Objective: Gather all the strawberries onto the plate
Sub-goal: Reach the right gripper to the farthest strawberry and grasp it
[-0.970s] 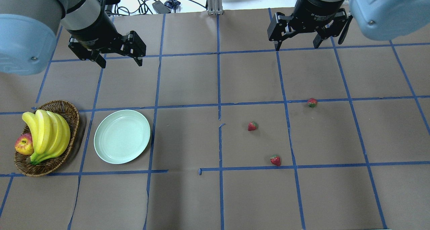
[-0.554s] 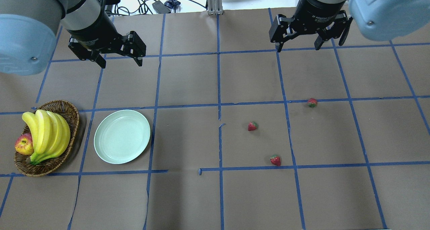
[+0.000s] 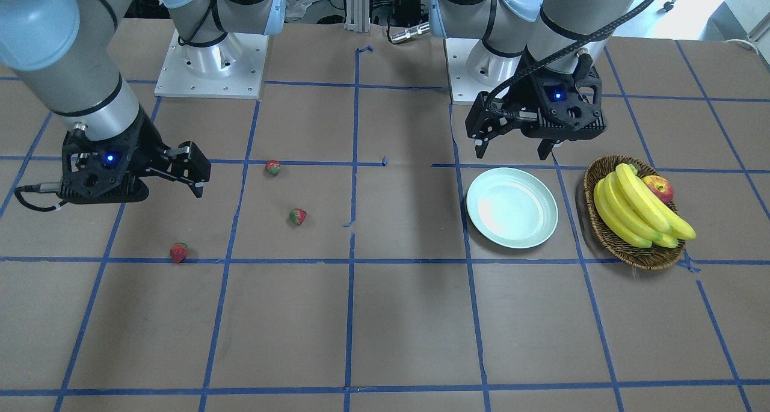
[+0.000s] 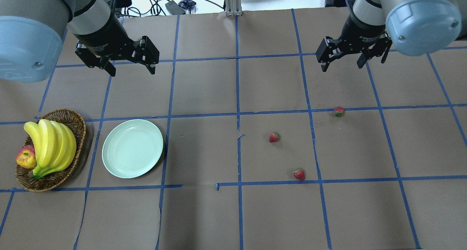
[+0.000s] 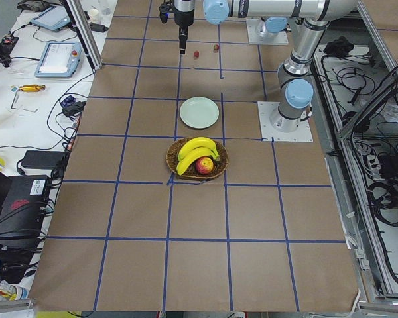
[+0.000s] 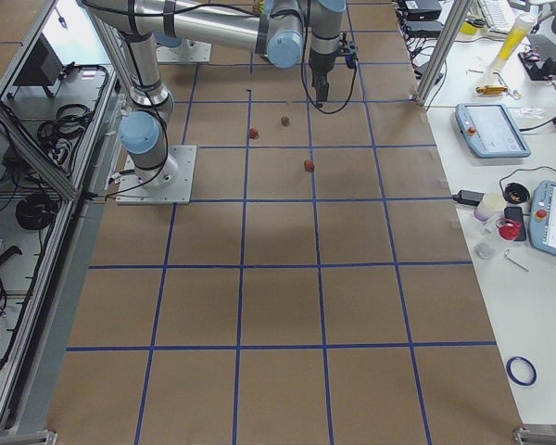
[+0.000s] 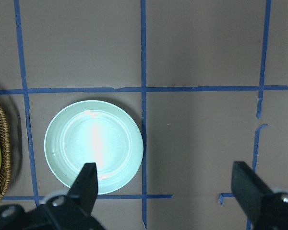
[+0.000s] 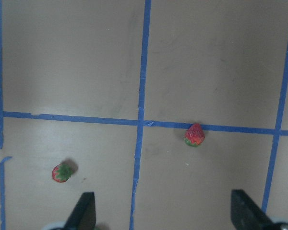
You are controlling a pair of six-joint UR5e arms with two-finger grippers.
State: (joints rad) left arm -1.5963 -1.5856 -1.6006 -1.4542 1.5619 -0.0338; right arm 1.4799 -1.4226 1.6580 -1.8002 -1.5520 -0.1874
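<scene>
Three strawberries lie on the brown table right of centre in the overhead view: one [image 4: 339, 111], one [image 4: 274, 137] and one [image 4: 299, 174]. The pale mint plate [image 4: 132, 148] sits empty at the left, and also shows in the left wrist view [image 7: 93, 146]. My left gripper [image 4: 132, 70] is open and empty, hovering beyond the plate. My right gripper [image 4: 341, 67] is open and empty, above the table beyond the rightmost strawberry. The right wrist view shows two strawberries, one [image 8: 195, 135] on a tape line and one [image 8: 62, 172] at the lower left.
A brown wicker basket [image 4: 78, 122] left of the plate holds bananas [image 4: 51, 144] and a red-yellow apple [image 4: 25, 157]. Blue tape lines grid the table. Cables and devices lie past the far table edge.
My right gripper has moved right and down in the overhead view, toward the rightmost strawberry, and looks smaller. The left gripper, the strawberries and the plate have not visibly moved.
</scene>
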